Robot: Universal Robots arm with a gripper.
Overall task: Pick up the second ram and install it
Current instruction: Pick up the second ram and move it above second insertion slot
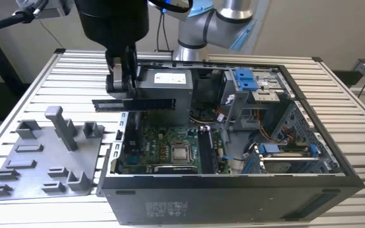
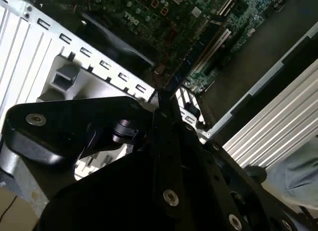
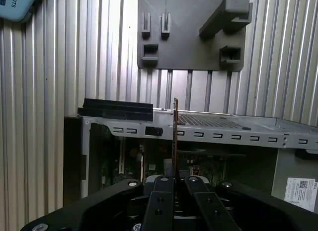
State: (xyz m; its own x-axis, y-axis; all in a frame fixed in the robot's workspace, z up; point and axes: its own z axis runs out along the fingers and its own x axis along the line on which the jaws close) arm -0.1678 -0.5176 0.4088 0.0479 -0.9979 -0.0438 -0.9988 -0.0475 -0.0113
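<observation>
on the exterior view's left we see the grey fixture plate (image 1: 40,164) with upright pegs on the slatted table (image 1: 49,90). next over, the gripper (image 1: 123,93) is pinched on the second ram (image 1: 133,104), holding it level in the air above the left wall of the open pc case (image 1: 233,199), clear of the motherboard (image 1: 163,147) below. in the first wrist view the second ram (image 3: 175,126) shows edge-on between the pressed fingers (image 3: 160,201). we judge it light, stiff, thin and fragile; grip the flat faces near the top edge, off the contacts. room looks tight: power supply (image 1: 163,80) just beside the stick's end, cables (image 1: 224,116) and drive cage (image 1: 252,90) further right, open board around the cpu (image 1: 181,153)
</observation>
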